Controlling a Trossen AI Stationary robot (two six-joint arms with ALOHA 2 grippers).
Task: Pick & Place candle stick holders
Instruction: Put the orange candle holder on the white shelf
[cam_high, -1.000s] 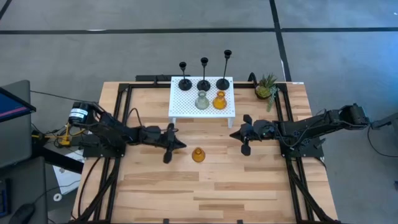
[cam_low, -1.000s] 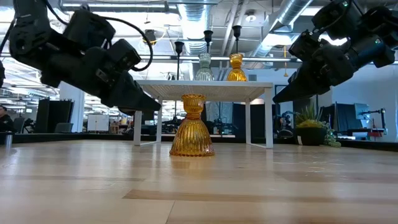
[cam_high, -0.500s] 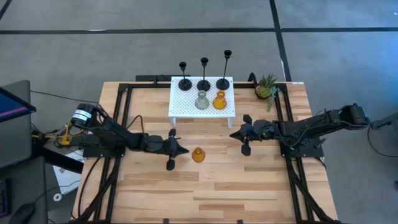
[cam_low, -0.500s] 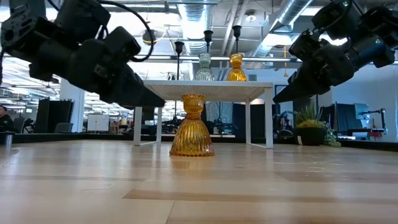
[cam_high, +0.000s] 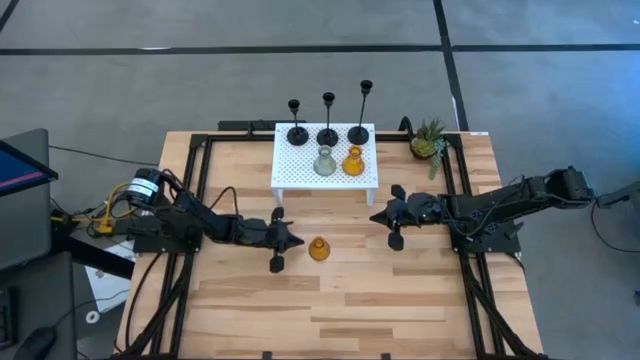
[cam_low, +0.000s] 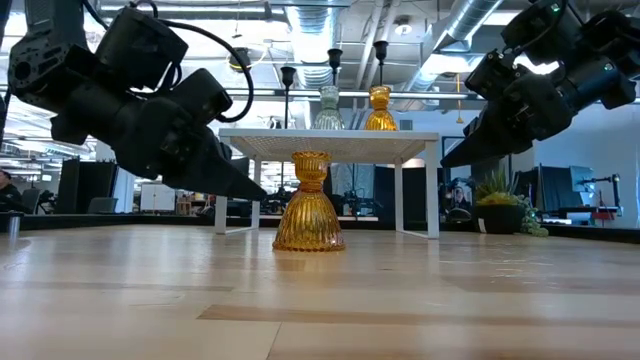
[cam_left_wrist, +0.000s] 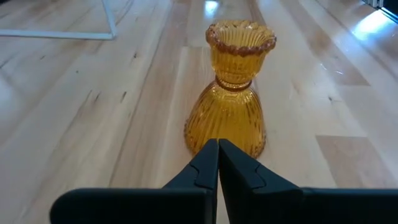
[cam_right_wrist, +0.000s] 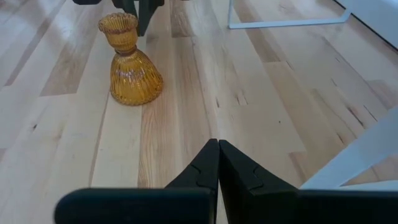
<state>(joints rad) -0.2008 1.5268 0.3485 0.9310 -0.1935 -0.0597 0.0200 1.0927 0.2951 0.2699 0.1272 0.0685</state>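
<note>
An amber glass holder (cam_high: 319, 249) stands upright on its wide base on the table, also in the left wrist view (cam_left_wrist: 232, 93) and the right wrist view (cam_right_wrist: 129, 62). My left gripper (cam_high: 296, 241) is shut, just left of it, its tips (cam_left_wrist: 218, 145) near the base; whether they touch I cannot tell. My right gripper (cam_high: 373, 216) is shut and empty, to the holder's right and farther back. Three black holders (cam_high: 328, 130), a grey-green glass one (cam_high: 324, 162) and another amber one (cam_high: 353, 161) stand on the white perforated stand (cam_high: 300, 172).
A small potted plant (cam_high: 428, 140) stands at the table's far right. The white stand's legs (cam_low: 433, 200) rest on the far middle of the table. Bare wood (cam_high: 350, 300) lies toward the near edge.
My left gripper has moved only slightly, coming down a little close to the amber holder. The holder has stayed in place. My right arm has kept still.
</note>
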